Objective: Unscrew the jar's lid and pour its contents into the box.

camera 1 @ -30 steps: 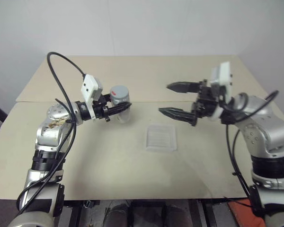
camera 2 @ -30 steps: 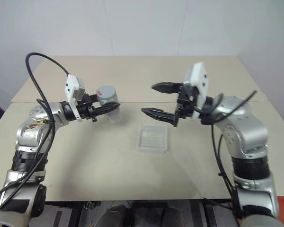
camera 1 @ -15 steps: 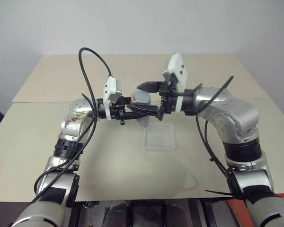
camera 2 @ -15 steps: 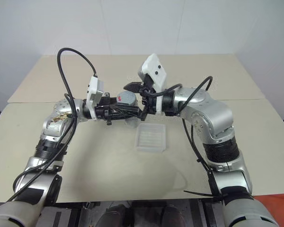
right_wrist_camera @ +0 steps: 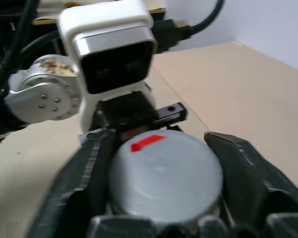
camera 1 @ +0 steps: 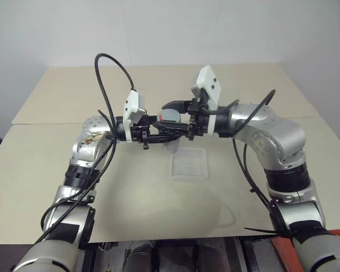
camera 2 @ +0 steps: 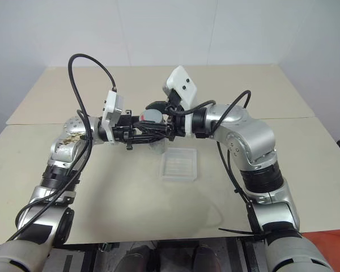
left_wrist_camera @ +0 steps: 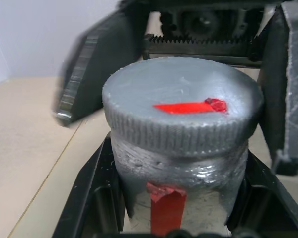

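Note:
My left gripper (camera 1: 168,132) is shut on the jar (left_wrist_camera: 208,201), a small clear cylinder with a red stripe, held upright above the table. The grey lid (left_wrist_camera: 181,114), marked with a red streak, sits on the jar. My right gripper (camera 1: 170,116) reaches in from the right, and its black fingers (right_wrist_camera: 84,183) are closing on the lid (right_wrist_camera: 164,173) from both sides. The box (camera 1: 190,165), a shallow clear ribbed tray, lies on the table just below and to the right of the jar. I cannot make out the contents inside the jar.
The beige table (camera 1: 130,209) has a seam across it and stretches wide on all sides of the box. Black cables (camera 1: 110,65) loop up from both wrists. A white wall stands behind the table.
Both arms swung inward and met over the middle of the table, bringing the jar to the right gripper. The right gripper's jaws then went from wide open to closing on the lid.

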Robot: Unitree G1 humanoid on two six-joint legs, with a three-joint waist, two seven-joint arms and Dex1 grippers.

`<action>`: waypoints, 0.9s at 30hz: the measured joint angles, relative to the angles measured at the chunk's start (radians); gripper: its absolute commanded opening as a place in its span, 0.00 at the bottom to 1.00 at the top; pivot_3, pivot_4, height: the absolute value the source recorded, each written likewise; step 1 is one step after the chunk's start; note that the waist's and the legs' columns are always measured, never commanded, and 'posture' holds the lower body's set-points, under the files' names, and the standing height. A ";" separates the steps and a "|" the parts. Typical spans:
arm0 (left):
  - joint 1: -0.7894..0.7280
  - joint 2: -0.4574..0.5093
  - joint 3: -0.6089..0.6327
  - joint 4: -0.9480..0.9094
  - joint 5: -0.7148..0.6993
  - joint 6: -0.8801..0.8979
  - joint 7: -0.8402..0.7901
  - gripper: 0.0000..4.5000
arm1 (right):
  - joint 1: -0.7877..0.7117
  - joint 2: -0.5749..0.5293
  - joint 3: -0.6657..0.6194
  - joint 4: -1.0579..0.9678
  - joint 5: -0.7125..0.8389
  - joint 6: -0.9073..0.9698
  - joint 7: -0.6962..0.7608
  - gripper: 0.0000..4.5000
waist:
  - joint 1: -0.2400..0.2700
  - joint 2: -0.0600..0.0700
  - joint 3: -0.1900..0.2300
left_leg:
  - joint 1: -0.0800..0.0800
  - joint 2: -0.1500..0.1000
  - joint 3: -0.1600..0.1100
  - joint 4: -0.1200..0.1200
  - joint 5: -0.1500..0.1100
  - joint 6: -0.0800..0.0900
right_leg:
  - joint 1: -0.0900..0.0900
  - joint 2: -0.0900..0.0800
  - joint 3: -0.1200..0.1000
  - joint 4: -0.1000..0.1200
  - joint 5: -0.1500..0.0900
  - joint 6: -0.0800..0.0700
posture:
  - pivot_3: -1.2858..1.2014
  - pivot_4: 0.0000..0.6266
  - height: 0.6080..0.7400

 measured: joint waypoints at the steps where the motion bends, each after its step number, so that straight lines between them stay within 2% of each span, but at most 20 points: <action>1: 0.000 0.001 0.000 0.000 0.000 0.000 -0.002 0.46 | 0.001 0.000 0.000 0.000 0.000 -0.002 0.002 0.61 | 0.000 0.000 0.000 | 0.000 0.000 0.000 0.000 0.000 0.000 | 0.000 0.000 0.000 0.000 0.000 0.000 | 0.52 0.24 1.00; 6: 0.000 0.019 -0.010 -0.002 -0.011 0.000 -0.085 0.46 | 0.022 -0.003 0.004 0.052 0.002 -0.107 0.139 0.61 | -0.001 0.000 0.000 | 0.000 0.000 0.000 0.000 0.000 0.000 | 0.000 0.000 0.000 0.000 0.000 0.000 | 0.52 0.24 1.00; 10: -0.006 0.027 -0.059 -0.016 -0.054 0.015 -0.233 0.46 | 0.001 -0.037 0.034 0.197 0.034 -0.277 0.487 0.61 | 0.000 0.000 0.000 | 0.000 0.000 0.000 0.001 0.000 0.000 | 0.000 0.000 0.000 -0.001 0.000 0.000 | 0.52 0.24 1.00; 14: -0.030 0.045 -0.117 -0.029 -0.110 0.022 -0.282 0.46 | -0.122 -0.064 0.117 0.374 0.040 -0.416 0.743 0.61 | -0.007 0.000 0.000 | 0.001 0.001 0.000 0.001 0.000 0.000 | 0.000 0.001 0.001 0.000 0.000 0.000 | 0.52 0.24 1.00; 18: -0.042 0.086 -0.131 -0.032 -0.134 0.023 -0.275 0.46 | -0.215 -0.061 0.217 0.522 0.093 -0.532 0.793 0.61 | -0.017 0.000 0.000 | 0.001 0.001 0.000 0.000 0.000 0.000 | -0.001 0.001 0.002 0.001 0.000 0.000 | 0.52 0.24 1.00; 20: -0.042 0.105 -0.133 -0.030 -0.134 0.022 -0.271 0.46 | -0.221 -0.035 0.223 0.579 0.099 -0.577 0.802 0.61 | -0.017 0.000 0.000 | 0.000 0.001 0.000 0.001 0.000 0.000 | -0.001 0.001 0.002 0.001 0.000 0.000 | 0.52 0.24 1.00; 22: -0.040 0.108 -0.133 -0.023 -0.133 0.021 -0.271 0.46 | -0.221 -0.022 0.223 0.601 0.099 -0.598 0.804 0.77 | -0.014 0.000 0.000 | 0.000 0.001 0.000 0.001 0.000 0.000 | -0.001 0.001 0.001 0.001 0.000 0.000 | 0.52 0.24 1.00; 25: -0.037 0.102 -0.114 -0.024 -0.134 0.017 -0.275 0.46 | -0.210 -0.021 0.205 0.614 0.056 -0.600 0.797 0.94 | -0.003 0.000 0.000 | 0.000 0.001 0.000 0.002 0.000 0.000 | -0.001 0.001 0.001 0.001 0.000 0.000 | 0.52 0.24 1.00; 26: -0.035 0.102 -0.103 -0.025 -0.132 0.014 -0.275 0.46 | -0.194 -0.022 0.185 0.610 0.045 -0.600 0.783 0.99 | 0.000 0.000 0.000 | -0.001 0.001 -0.001 0.002 0.000 0.000 | -0.001 0.001 0.001 0.001 0.000 0.000 | 0.52 0.24 1.00; 27: -0.029 0.102 -0.087 -0.025 -0.131 0.011 -0.271 0.46 | -0.170 -0.027 0.162 0.595 0.033 -0.597 0.755 0.99 | 0.001 0.000 0.000 | 0.000 0.001 -0.001 0.002 0.000 0.000 | -0.001 0.001 0.000 0.001 0.000 0.000 | 0.52 0.24 1.00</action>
